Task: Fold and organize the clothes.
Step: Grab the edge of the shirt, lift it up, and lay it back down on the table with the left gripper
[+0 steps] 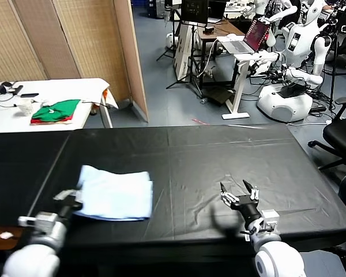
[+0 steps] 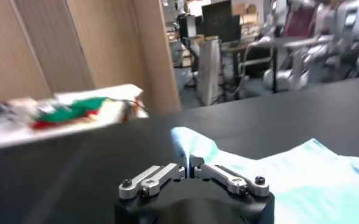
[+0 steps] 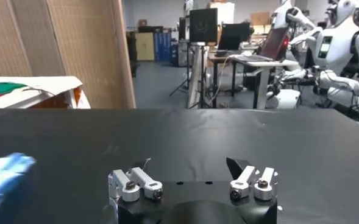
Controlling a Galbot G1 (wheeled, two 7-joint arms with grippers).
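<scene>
Head view first: the shirt [image 1: 115, 193] is folded into a rough rectangle on the near-left part of the black table [image 1: 219, 167], plain side up as far as I can see. Left gripper [image 1: 71, 203] sits right at the shirt's near-left corner, touching its edge. Right gripper [image 1: 240, 196] is parked over bare table on the near-right side, well apart from the shirt, fingers spread wide with nothing between them. Far left there's a white table [image 1: 52, 92] with a green and red folded pile [image 1: 56, 111] on it, and a bunch of white robots [image 1: 294, 52] and desks in the far background. Left wrist view: the left gripper [image 2: 189, 167] has its fingertips pressed together, pinching a raised fold of the shirt [image 2: 313, 176], and the cloth spreads out over the table past it. Right wrist view: the right gripper [image 3: 191, 176] has both fingers far apart and is holding nothing, hovering over black tabletop; a bit of the shirt [image 3: 5, 173] peeks in at the edge of the frame.
</scene>
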